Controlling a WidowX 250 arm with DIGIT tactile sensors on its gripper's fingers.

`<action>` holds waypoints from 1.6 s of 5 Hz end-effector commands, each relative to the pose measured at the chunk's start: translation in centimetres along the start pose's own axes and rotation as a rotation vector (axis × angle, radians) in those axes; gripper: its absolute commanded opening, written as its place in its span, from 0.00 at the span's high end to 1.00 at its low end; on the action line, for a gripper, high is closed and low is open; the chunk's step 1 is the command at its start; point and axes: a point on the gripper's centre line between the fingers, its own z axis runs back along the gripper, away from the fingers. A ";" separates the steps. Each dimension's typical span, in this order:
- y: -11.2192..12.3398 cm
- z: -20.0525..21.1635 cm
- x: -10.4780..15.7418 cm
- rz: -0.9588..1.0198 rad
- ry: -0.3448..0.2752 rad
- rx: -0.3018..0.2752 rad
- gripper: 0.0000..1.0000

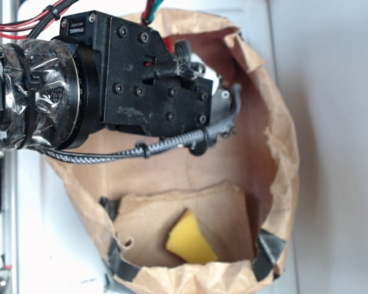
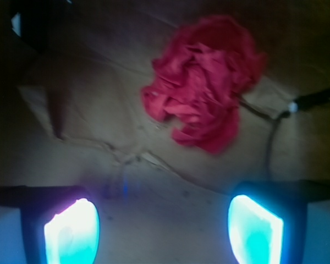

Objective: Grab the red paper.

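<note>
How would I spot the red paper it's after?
Look inside the brown paper bag, on its creased floor ahead of the open gripper. The red paper is a crumpled bright red wad, unlike the smooth yellow sponge.

the red paper (image 2: 203, 82) is bright crimson against dull brown cardboard (image 2: 99, 137). the paper bag (image 1: 276, 141) is tan kraft brown, the sponge (image 1: 190, 240) yellow. the gripper (image 2: 164, 231) is black, its pads (image 2: 71, 234) glowing cyan-white.

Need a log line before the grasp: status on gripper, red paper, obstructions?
Gripper open, empty, inside the brown paper bag. Crumpled red paper wad ahead of the fingers, untouched. Nothing between them.
</note>
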 end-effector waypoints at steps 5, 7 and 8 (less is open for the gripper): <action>0.4 -2.6 2.9 0.115 -0.091 -0.053 0.00; 0.3 -2.6 3.1 0.126 -0.103 -0.050 0.00; 0.7 -1.8 3.0 0.133 -0.079 -0.010 0.00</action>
